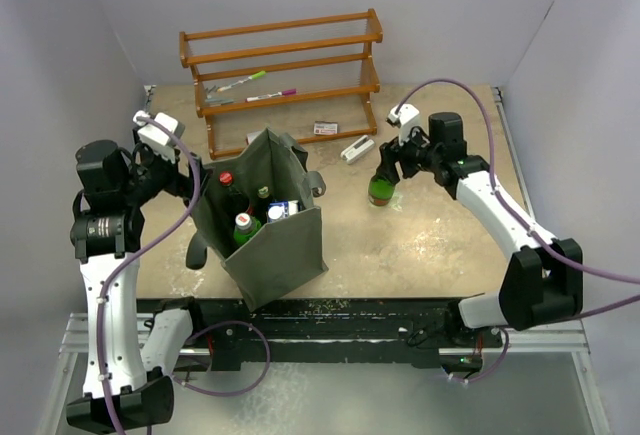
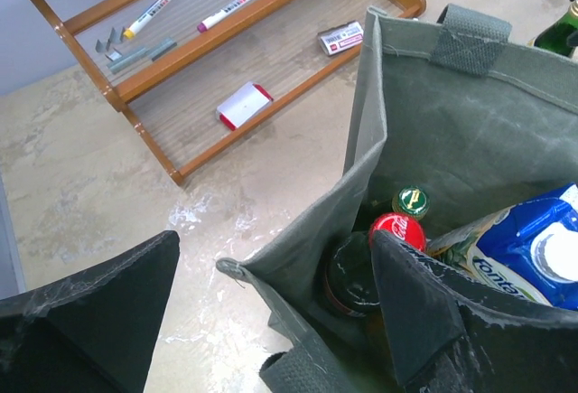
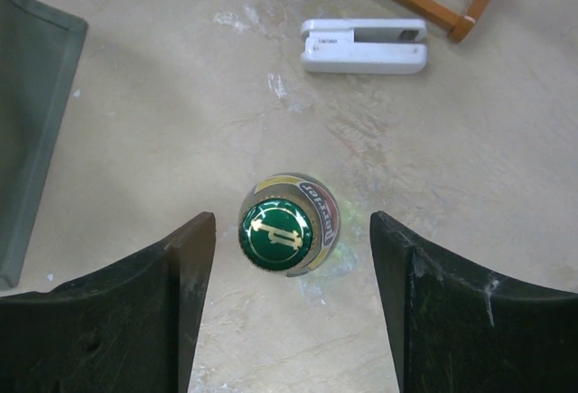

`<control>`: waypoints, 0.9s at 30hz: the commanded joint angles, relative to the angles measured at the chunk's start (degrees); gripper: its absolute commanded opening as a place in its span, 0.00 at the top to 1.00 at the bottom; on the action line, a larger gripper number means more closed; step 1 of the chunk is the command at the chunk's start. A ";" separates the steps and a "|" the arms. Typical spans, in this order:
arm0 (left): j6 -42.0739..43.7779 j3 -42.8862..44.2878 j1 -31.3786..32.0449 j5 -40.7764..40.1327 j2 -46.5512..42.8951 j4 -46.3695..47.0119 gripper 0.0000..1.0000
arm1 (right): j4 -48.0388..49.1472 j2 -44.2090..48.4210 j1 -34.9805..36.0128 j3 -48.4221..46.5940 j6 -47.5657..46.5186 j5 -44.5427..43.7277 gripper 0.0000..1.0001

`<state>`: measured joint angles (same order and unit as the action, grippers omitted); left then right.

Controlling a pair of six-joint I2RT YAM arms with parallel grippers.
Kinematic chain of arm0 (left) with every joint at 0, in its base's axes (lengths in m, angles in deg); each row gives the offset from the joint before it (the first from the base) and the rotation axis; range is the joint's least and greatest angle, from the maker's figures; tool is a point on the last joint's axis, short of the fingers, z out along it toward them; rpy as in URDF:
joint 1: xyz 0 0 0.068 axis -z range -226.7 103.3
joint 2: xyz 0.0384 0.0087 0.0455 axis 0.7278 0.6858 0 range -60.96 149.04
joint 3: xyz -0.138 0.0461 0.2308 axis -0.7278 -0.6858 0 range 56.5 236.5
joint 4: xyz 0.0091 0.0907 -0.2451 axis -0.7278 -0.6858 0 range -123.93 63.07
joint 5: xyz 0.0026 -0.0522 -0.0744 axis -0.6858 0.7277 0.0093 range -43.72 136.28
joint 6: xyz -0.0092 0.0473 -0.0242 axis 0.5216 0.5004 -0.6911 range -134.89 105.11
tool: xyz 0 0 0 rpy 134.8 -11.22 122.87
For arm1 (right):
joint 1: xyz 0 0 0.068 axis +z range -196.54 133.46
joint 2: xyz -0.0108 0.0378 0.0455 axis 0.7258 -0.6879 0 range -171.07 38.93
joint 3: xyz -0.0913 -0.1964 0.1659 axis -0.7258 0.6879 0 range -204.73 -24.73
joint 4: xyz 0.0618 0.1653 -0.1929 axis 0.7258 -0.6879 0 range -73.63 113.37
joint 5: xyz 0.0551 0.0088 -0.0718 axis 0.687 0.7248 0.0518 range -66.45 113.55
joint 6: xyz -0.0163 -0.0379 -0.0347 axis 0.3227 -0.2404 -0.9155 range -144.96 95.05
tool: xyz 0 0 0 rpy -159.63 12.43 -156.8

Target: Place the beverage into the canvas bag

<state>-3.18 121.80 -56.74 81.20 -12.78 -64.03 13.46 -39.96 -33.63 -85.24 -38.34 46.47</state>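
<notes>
**Obs., from room side.**

1. Beverage (image 3: 277, 235): green glass bottle w/ green cap, standing on the desk (image 1: 430, 245), approx. 3 o'clock of the canvas bag (image 1: 285, 245), well apart from it. Not yet in the bag.
2. Orientation: upright. Long axis vertical, cap up and base on the desk. The right wrist view looks almost straight down onto the cap.
3. R end effector (image 1: 388, 167): over the bottle neck, one finger at 9 o'clock and one at 3 o'clock of the cap. Gaps show on both sides, so jaws are apart w/ no contact and nothing gripped. Judged reason: lined up for a neck pinch, so the bottle can lift straight up.
4. L end effector (image 2: 271, 248): jaws wide, straddling the bag's left wall, one finger inside and one outside, not clamped. Judged reason: props the mouth open and steadies the bag for loading.
5. Bag: upright, mouth up. It holds a red-capped bottle (image 2: 396, 229), a green-capped bottle (image 2: 411, 201) and a blue carton (image 2: 542, 248).
6. Wooden rack (image 1: 280, 60) at 12 o'clock of the bag; not involved.
</notes>
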 commanded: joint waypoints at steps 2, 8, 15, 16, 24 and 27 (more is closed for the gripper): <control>1.21 -2.07 -0.46 0.83 -2.31 3.52 0.09 | 1.93 -2.25 1.69 -2.00 -1.82 -2.52 0.32; 0.73 -1.90 -0.43 0.33 -1.41 3.01 0.09 | 1.83 -3.97 2.39 -2.30 -2.34 -2.61 0.38; 0.83 -3.26 -0.49 0.12 -1.90 3.82 0.09 | 2.16 -3.65 2.53 -2.74 -2.30 -2.69 0.38; 0.79 -3.47 -0.47 0.20 -2.00 3.93 0.09 | 2.10 -3.56 2.68 -2.91 -2.34 -2.70 0.39; 0.73 -3.75 -0.55 0.22 -3.05 3.54 0.09 | 2.00 -2.96 2.96 -3.03 -2.41 -2.64 0.53; 0.72 -3.94 -0.59 0.27 -3.36 3.50 0.08 | 1.85 -2.64 2.92 -2.90 -2.51 -2.53 0.59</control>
<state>-3.14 118.08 -56.83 81.11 -15.22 -62.96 13.63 -44.44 -31.05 -85.79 -40.03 43.96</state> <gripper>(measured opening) 0.913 0.449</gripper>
